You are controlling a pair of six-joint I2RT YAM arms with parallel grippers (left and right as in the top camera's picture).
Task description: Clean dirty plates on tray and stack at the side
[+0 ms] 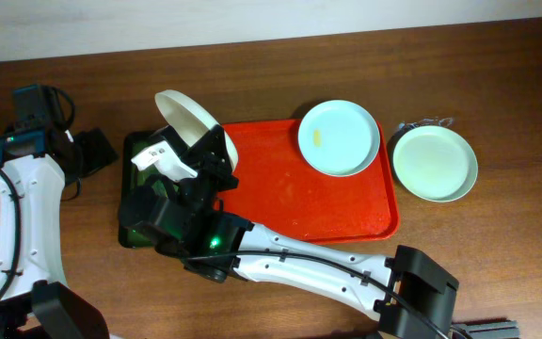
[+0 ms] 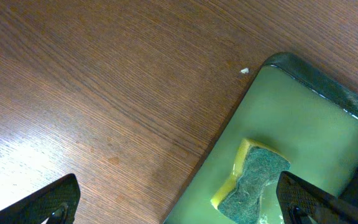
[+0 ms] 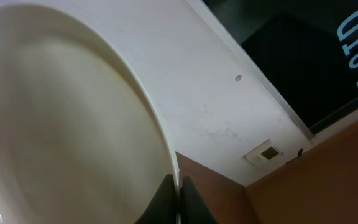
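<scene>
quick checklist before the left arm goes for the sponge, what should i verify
1. Right gripper hold on the held plate: ok, rim pinched between the fingers, plate tilted steeply.
2. Left gripper ready: ok, open and empty.
3. Sponge reachable: ok, lying uncovered in the green tray.
4. Smear on the held plate: cannot tell, none shows in any view.
5. Stacking spot: ok, side plate sits on the table right of the red tray.
6. Red tray emptied: not ok, one smeared plate sits on it.
</scene>
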